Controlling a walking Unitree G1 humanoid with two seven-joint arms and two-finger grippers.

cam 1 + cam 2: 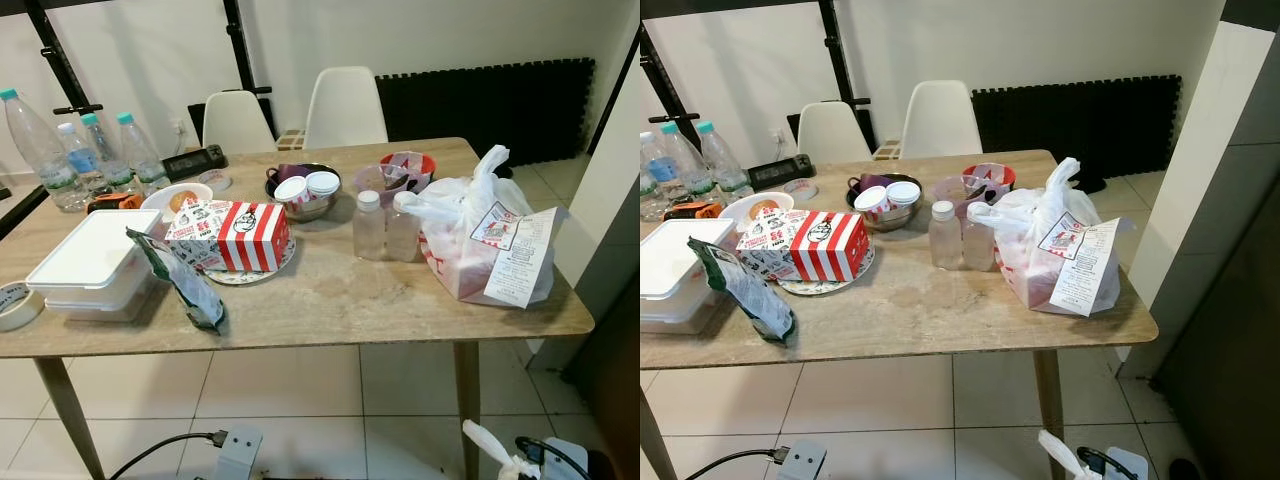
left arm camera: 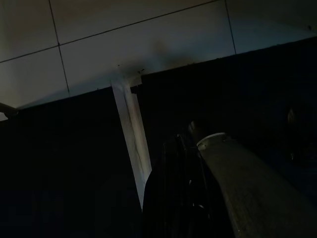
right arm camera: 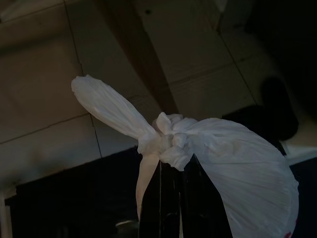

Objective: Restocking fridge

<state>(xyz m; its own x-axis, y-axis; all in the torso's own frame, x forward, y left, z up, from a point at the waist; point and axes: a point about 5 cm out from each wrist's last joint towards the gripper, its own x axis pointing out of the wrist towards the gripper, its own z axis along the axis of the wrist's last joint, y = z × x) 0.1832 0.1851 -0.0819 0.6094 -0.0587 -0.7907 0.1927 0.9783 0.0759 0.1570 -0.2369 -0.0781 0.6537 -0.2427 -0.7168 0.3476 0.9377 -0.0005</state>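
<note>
A wooden table [image 1: 330,300] holds the groceries. Two small clear bottles with white caps [image 1: 383,225] stand side by side near the middle. To their right lies a knotted white plastic bag with a receipt [image 1: 480,245]. A red-striped takeaway box [image 1: 240,235] rests on a plate, with stacked white-lidded plastic containers [image 1: 95,265] and a green snack packet [image 1: 185,285] to its left. Below the table's edge, my right gripper [image 3: 173,161] is shut on the knot of another white plastic bag [image 3: 237,163], whose knot shows low down [image 1: 495,448]. My left gripper [image 2: 183,144] hangs in the dark over the floor tiles.
A steel bowl with white lidded cups [image 1: 305,190], pink and red bowls [image 1: 395,170] and several water bottles [image 1: 80,155] stand at the back. A tape roll [image 1: 12,305] lies at the left edge. Two white chairs [image 1: 345,105] stand behind. Part of my left arm, with a cable plugged in, shows in front of the floor.
</note>
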